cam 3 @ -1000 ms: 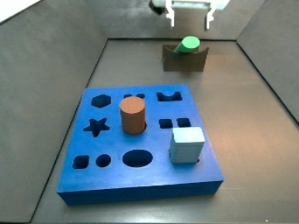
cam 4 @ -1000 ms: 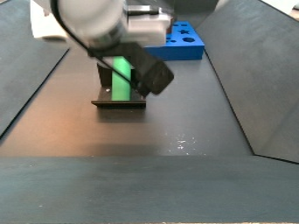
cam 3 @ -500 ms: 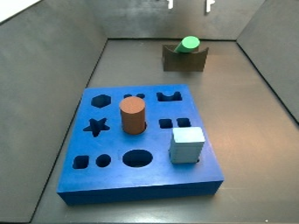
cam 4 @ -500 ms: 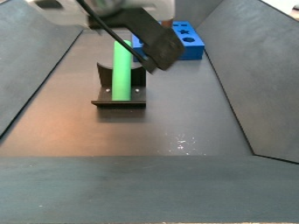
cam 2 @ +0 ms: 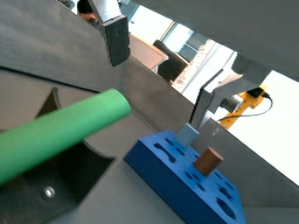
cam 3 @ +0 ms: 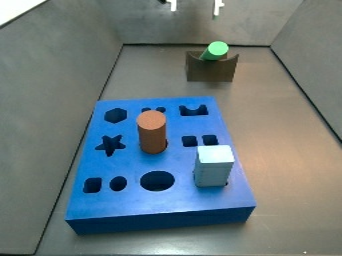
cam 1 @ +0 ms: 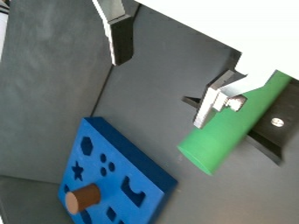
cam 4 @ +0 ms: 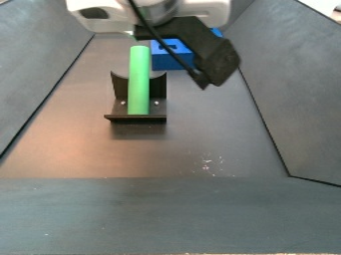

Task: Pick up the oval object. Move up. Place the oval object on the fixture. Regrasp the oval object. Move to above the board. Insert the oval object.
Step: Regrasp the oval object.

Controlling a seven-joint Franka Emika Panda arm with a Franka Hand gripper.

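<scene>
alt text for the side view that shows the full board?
The green oval object rests in the dark fixture at the far end of the floor, with the open, empty gripper barely visible at the top edge above it. Nearer, the blue board holds a brown cylinder and grey cube.

Pincer (cam 1: 170, 61) high, jaws apart; oval object (cam 3: 215, 49) on fixture (cam 3: 210, 67) unobstructed above

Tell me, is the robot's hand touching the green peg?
Apart. In a side view the hand sits high at the picture's top edge, with bare wall between it and the green peg resting on the fixture.
</scene>
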